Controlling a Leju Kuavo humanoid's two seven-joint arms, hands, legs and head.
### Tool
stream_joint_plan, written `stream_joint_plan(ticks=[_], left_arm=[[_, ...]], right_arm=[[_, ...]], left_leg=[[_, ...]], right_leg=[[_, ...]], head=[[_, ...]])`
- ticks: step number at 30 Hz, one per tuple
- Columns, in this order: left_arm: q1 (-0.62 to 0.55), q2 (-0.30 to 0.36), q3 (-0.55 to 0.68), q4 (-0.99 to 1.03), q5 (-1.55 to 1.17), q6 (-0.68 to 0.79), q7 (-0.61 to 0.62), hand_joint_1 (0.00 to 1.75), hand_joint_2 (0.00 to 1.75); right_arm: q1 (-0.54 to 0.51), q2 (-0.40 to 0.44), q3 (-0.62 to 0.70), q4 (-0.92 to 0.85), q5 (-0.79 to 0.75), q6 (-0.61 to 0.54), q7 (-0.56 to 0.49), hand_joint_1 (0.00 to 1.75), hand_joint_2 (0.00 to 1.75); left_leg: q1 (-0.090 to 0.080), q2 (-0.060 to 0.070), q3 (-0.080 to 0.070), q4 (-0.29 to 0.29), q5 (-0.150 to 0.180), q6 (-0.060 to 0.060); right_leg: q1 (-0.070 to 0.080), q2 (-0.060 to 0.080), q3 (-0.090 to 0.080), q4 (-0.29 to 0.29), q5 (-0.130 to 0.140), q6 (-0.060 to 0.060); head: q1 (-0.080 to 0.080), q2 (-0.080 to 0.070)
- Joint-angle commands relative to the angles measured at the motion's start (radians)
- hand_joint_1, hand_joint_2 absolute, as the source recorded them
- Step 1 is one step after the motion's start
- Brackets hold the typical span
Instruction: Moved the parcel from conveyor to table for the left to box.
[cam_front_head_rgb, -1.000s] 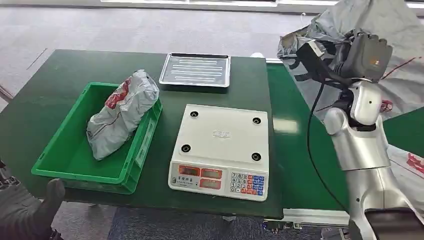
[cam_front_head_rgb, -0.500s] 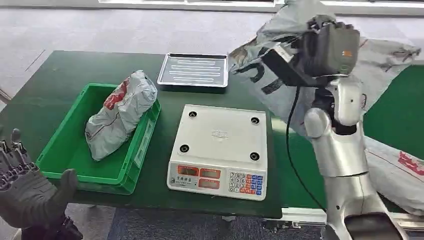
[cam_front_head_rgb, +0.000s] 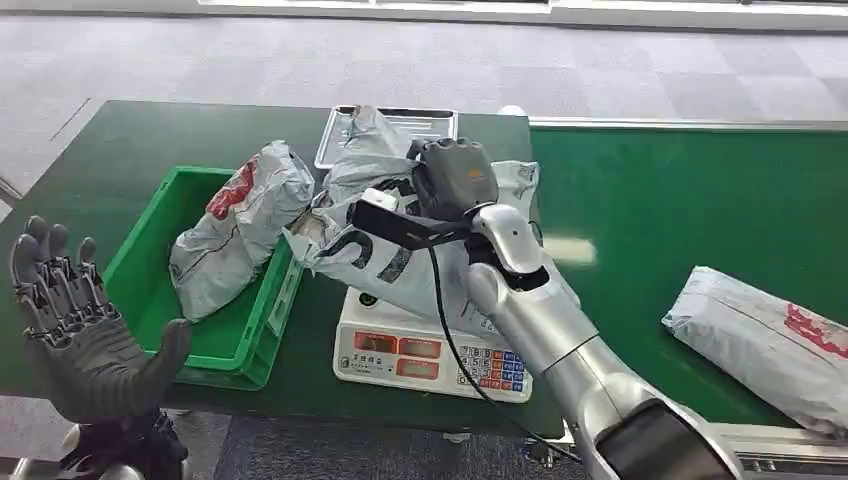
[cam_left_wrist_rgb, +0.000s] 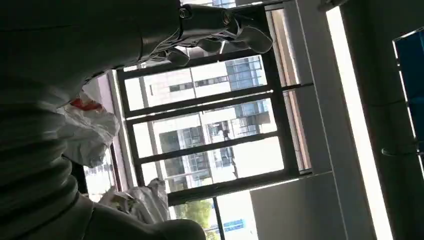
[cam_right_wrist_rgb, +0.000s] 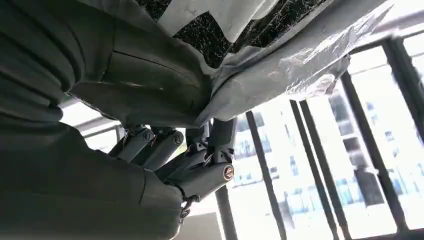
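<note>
Your right hand (cam_front_head_rgb: 455, 180) grips the grey parcel (cam_front_head_rgb: 370, 240) and has swung it off the conveyor (cam_front_head_rgb: 680, 210), from 2 o'clock to the counter (cam_front_head_rgb: 120, 140) centre, over the scale (cam_front_head_rgb: 400, 350). Your left hand (cam_front_head_rgb: 80, 330) is raised at 8 o'clock, fingers spread wide, holding nothing. Setting down looks next.

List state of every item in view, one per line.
right hand: grips the grey parcel, held over the scale
left hand: empty, fingers spread, raised beside the table
green bin: holds one bagged parcel leaning on its rim
scale: partly covered by the held parcel; display unreadable
metal tray: partly hidden behind the parcel
parcel on conveyor: lying flat on the conveyor
</note>
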Motion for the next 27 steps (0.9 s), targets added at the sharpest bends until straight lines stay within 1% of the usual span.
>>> stream_joint_plan(ticks=[1, 4, 7, 8, 9, 10, 12, 13, 18, 20, 24, 25, 26, 27], left_arm=[[-0.070, 0.004, -0.035, 0.106, -0.004, -0.004, 0.015, 0.00, 1.75], [-0.074, 0.004, -0.032, 0.104, -0.005, 0.002, 0.017, 0.00, 1.75], [-0.070, 0.004, -0.033, 0.104, -0.003, 0.006, 0.017, 0.00, 1.75], [-0.070, 0.004, -0.032, 0.105, -0.003, 0.008, 0.017, 0.00, 1.75], [-0.070, 0.005, -0.033, 0.106, -0.008, 0.011, 0.018, 0.00, 1.75], [-0.065, 0.005, -0.029, 0.105, -0.025, 0.031, 0.018, 0.00, 1.75], [-0.056, 0.005, -0.027, 0.098, -0.025, 0.039, 0.018, 0.00, 1.75], [-0.056, 0.005, -0.027, 0.098, -0.025, 0.039, 0.018, 0.00, 1.75], [-0.057, 0.005, -0.027, 0.098, -0.025, 0.040, 0.018, 0.00, 1.75], [-0.057, 0.005, -0.027, 0.098, -0.025, 0.040, 0.018, 0.00, 1.75], [-0.057, 0.005, -0.027, 0.098, -0.025, 0.040, 0.018, 0.00, 1.75], [-0.056, 0.005, -0.027, 0.099, -0.026, 0.041, 0.018, 0.00, 1.75], [-0.050, 0.005, -0.026, 0.093, -0.027, 0.048, 0.017, 0.00, 1.75], [-0.038, 0.003, -0.023, 0.086, -0.035, 0.066, 0.011, 0.00, 1.75]], right_arm=[[-0.091, 0.130, 0.069, 0.349, -0.031, -0.021, 0.001, 0.00, 1.75], [-0.082, 0.136, 0.041, 0.344, -0.064, -0.041, -0.026, 0.00, 1.75], [-0.079, 0.127, 0.031, 0.322, -0.076, -0.027, -0.037, 0.00, 1.75], [-0.077, 0.123, 0.029, 0.312, -0.076, -0.034, -0.039, 0.00, 0.00], [-0.074, 0.116, 0.018, 0.285, -0.085, -0.065, -0.057, 0.00, 0.00], [-0.055, 0.099, -0.004, 0.195, -0.101, -0.112, -0.074, 0.00, 0.00], [-0.042, 0.075, -0.008, 0.105, -0.106, -0.058, -0.060, 0.00, 0.00], [-0.042, 0.075, -0.008, 0.105, -0.106, -0.058, -0.060, 0.00, 0.00], [-0.036, 0.077, -0.007, 0.106, -0.106, -0.057, -0.060, 0.00, 0.00], [-0.036, 0.077, -0.007, 0.106, -0.106, -0.057, -0.060, 0.00, 0.00], [-0.036, 0.077, -0.007, 0.106, -0.106, -0.057, -0.060, 0.00, 0.00], [-0.026, 0.076, -0.025, 0.076, -0.107, -0.132, -0.066, 0.00, 0.00], [-0.020, 0.067, -0.040, 0.030, -0.114, -0.186, -0.084, 0.00, 0.00], [0.011, 0.050, -0.077, -0.095, -0.117, -0.350, -0.122, 0.00, 0.00]], left_leg=[[0.000, 0.001, 0.002, -0.001, 0.000, 0.000], [0.000, 0.000, 0.004, -0.002, 0.000, 0.000], [0.000, 0.000, 0.002, -0.001, 0.000, 0.000], [0.000, -0.001, 0.003, -0.002, 0.000, 0.000], [-0.001, -0.001, 0.002, -0.001, 0.000, 0.000], [0.000, -0.001, 0.003, -0.002, 0.000, 0.000], [0.000, -0.001, 0.002, -0.001, 0.000, 0.000], [0.000, -0.001, 0.000, 0.000, 0.000, 0.000], [0.000, -0.002, 0.003, -0.002, 0.000, 0.000], [0.000, -0.001, 0.001, -0.001, 0.000, 0.000], [0.000, -0.001, 0.002, -0.001, 0.000, 0.000], [0.000, -0.002, 0.003, -0.002, 0.000, 0.000], [0.000, -0.001, 0.002, -0.001, 0.000, 0.000], [0.000, -0.002, 0.002, -0.001, 0.000, 0.000]], right_leg=[[0.000, 0.002, 0.002, -0.001, 0.000, -0.001], [0.000, -0.001, 0.003, -0.002, 0.000, -0.001], [0.000, 0.000, 0.002, -0.001, 0.000, -0.001], [0.000, -0.001, 0.003, -0.002, 0.000, -0.001], [0.000, -0.001, 0.001, -0.001, 0.000, 0.000], [0.000, -0.002, 0.003, -0.002, 0.000, -0.001], [0.000, -0.002, 0.002, -0.002, 0.000, 0.000], [0.000, -0.002, 0.001, 0.000, -0.001, 0.000], [0.001, -0.002, 0.003, -0.002, -0.001, -0.001], [0.000, -0.001, 0.001, -0.001, 0.000, 0.000], [0.001, -0.002, 0.002, -0.001, 0.000, 0.000], [0.001, -0.002, 0.004, -0.003, 0.000, -0.001], [0.001, -0.001, 0.002, -0.001, 0.000, 0.000], [0.001, -0.002, 0.003, -0.002, 0.000, 0.000]], head=[[0.000, 0.000], [0.000, 0.000], [0.000, 0.000], [0.000, 0.000], [0.000, 0.000], [0.000, 0.000], [0.000, 0.000], [0.000, 0.000], [0.000, 0.000], [0.000, 0.000], [0.000, 0.000], [0.000, 0.000], [0.000, 0.000], [0.000, 0.000]])
